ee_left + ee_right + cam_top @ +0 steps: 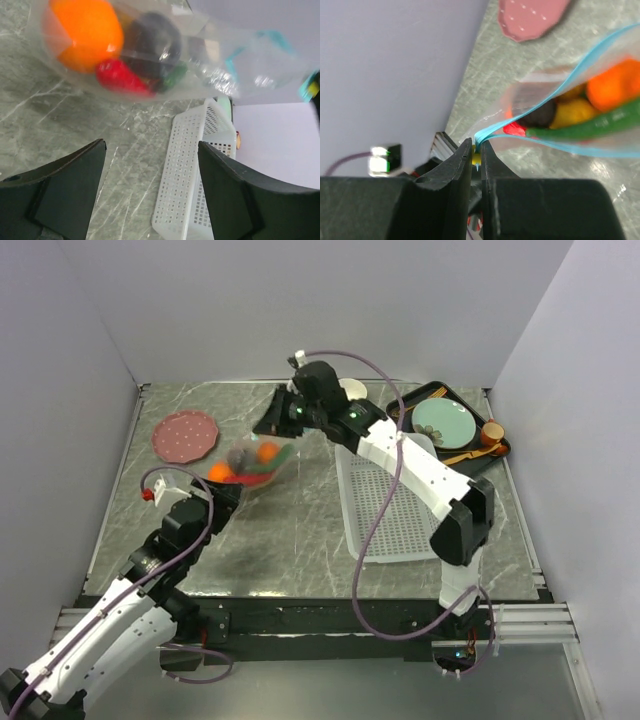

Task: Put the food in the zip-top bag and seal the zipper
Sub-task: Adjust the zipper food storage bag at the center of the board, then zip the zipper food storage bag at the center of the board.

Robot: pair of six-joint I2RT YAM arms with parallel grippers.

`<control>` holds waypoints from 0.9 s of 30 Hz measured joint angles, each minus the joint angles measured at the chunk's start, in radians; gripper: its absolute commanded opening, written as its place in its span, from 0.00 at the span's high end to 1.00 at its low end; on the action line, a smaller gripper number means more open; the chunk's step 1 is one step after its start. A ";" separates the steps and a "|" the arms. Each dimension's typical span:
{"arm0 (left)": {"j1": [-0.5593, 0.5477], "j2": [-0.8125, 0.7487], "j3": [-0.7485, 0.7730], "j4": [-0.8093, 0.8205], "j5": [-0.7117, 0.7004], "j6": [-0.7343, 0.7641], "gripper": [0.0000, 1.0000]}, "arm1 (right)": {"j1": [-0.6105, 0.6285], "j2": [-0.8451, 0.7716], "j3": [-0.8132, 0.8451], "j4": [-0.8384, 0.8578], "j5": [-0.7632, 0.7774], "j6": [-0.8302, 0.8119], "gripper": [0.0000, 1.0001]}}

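Above marbled table [300,540], crinkly clear zip-top bag [210,60] of rounded food [85,32], right tool [476,147] pinching thin teal zipper [492,129], left tool [151,150] spread

Left arm [95,630] and right arm [420,468]: white dotted link covers, black joints, purple cables [372,530], green indicator lights [352,420].

My right arm [400,455] bends at the elbow and reaches across to the far side of the bag [255,458]. There my right gripper [476,146] is pinched tight on the corner of the bag's mouth. My left arm [150,570] stretches forward from the near side of the bag, and my left gripper [151,146] sits just short of it, both fingers spread wide with nothing between them.
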 measured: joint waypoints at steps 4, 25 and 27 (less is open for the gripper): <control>0.001 0.050 0.000 0.031 0.018 0.018 0.19 | -0.010 -0.158 -0.296 0.040 0.005 0.011 0.96; 0.003 0.340 -0.159 0.528 0.519 -0.130 0.21 | -0.012 -0.418 -0.804 0.146 0.068 0.064 0.94; 0.003 0.360 -0.198 0.589 0.549 -0.163 0.21 | -0.012 -0.424 -0.811 0.146 0.072 0.064 0.94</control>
